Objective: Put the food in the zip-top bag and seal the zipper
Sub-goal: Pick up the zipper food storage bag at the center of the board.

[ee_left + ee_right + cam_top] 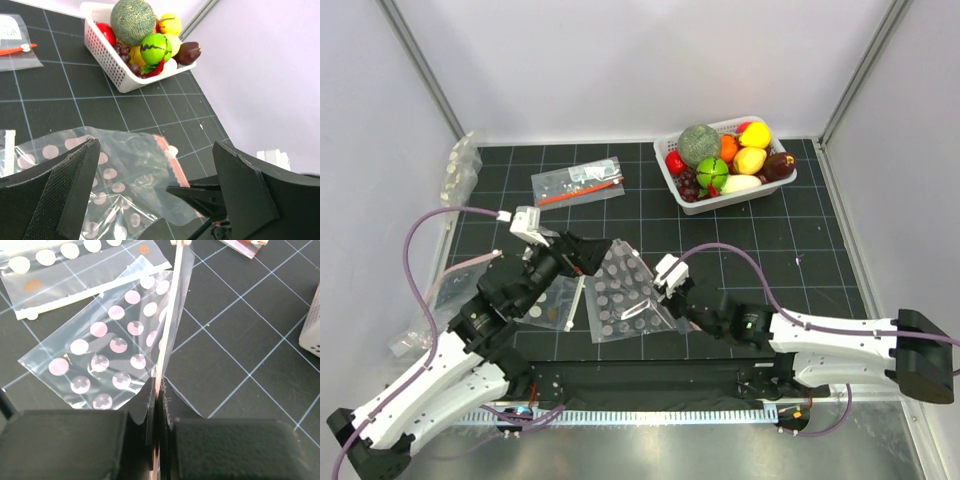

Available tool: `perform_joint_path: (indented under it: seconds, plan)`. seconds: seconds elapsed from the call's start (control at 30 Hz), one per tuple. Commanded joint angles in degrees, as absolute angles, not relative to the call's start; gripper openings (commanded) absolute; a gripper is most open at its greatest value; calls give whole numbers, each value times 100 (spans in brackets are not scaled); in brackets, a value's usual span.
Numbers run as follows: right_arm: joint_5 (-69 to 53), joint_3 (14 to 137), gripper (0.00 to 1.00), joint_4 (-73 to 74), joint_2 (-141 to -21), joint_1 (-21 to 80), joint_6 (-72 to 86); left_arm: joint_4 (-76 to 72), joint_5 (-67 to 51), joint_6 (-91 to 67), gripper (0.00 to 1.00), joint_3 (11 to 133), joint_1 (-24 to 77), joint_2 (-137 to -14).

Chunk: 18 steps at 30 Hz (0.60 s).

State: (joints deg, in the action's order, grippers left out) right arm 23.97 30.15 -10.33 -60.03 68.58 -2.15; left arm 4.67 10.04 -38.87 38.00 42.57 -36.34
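Note:
The zip-top bag [620,295], clear with white dots, lies at the table's middle. My right gripper [159,390] is shut on the zipper [172,315], the pink strip, and holds that edge raised on its side; in the top view the gripper [666,300] is at the bag's right edge. My left gripper [156,150] is open and empty, its fingers wide apart over the bag [125,170], near the pink strip [172,157]; it also shows in the top view [588,256]. The food, with a green round fruit [712,172], lemon [756,134] and whitish piece [740,184], sits in a white basket [682,192].
A clear bag with an orange-red stick [578,183] lies at the back left. A dotted bag with a pale edge [550,305] lies left of the task bag. More bags lean at the left wall [460,170]. The basket [107,55] also holds a melon [132,21].

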Motion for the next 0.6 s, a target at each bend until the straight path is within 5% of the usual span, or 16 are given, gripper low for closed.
perform_joint_path:
  seconds: [0.0,0.3,0.57]
  plan:
    - [1919,2962,1,-1477,-5522,6672,-457,203,1073,-3516,100,3473,4219,-3542]
    - [1038,3198,1,-546,-4623,6302,-325,-3905,616,-1892,100,1355,4219,-3102]
    - [70,3954,1,885,-4571,6249,-413,-4545,-1107,-757,93,1678,4219,-4131]
